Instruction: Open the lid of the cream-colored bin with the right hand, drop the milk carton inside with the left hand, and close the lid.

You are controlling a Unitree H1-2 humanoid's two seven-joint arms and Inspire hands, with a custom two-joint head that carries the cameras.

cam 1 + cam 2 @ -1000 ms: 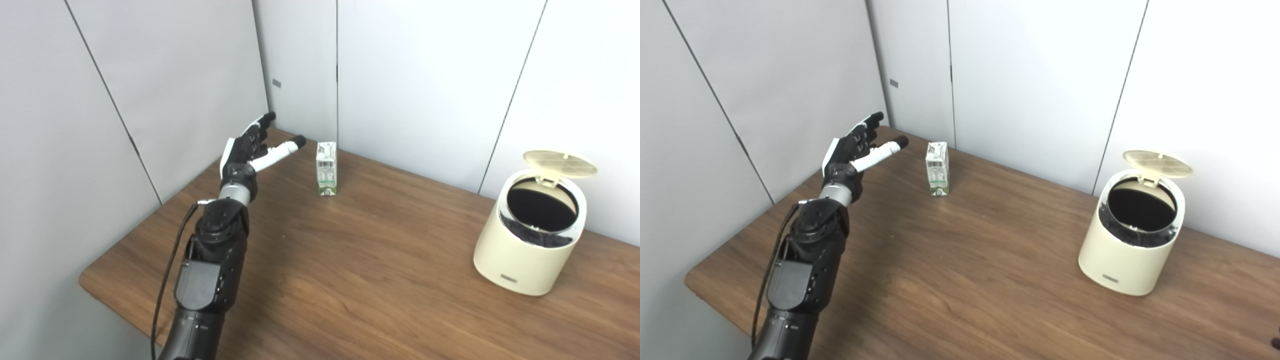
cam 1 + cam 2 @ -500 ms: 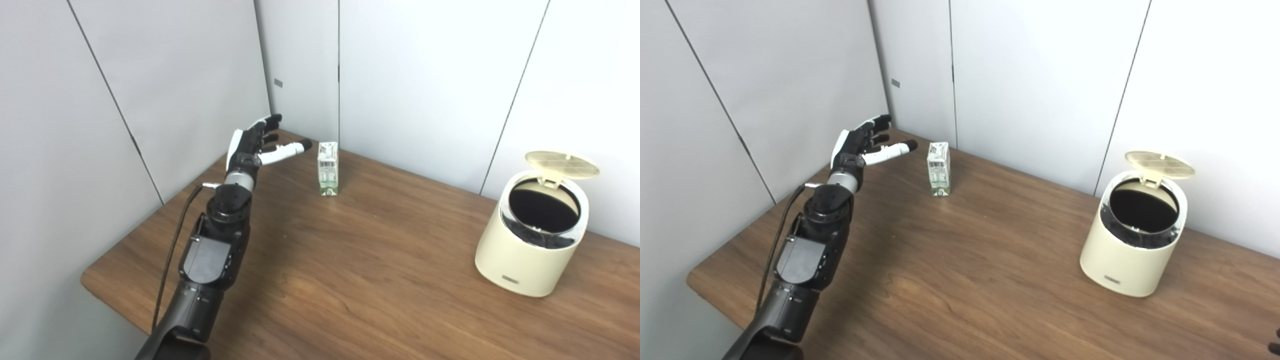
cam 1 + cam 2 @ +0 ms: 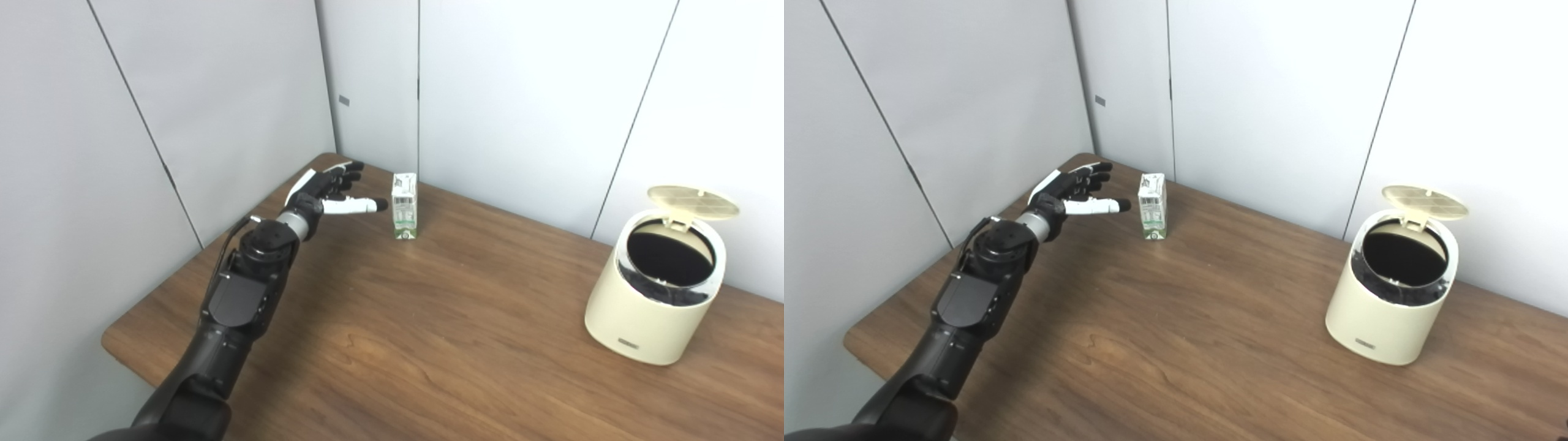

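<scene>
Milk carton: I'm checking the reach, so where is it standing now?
The milk carton stands upright near the table's far left corner, just right of the open left hand, untouched, far left of the cream-colored bin.

A wood-grain table (image 3: 429, 343) fills my view, its far edges set against grey wall panels (image 3: 520, 92). A milk carton (image 3: 404, 205) stands upright on it near the back corner. Well apart, toward the right side, a cream bin (image 3: 655, 306) sits on the tabletop with its round lid (image 3: 693, 201) tipped up and the dark inside showing. I see nothing touching either one.
</scene>
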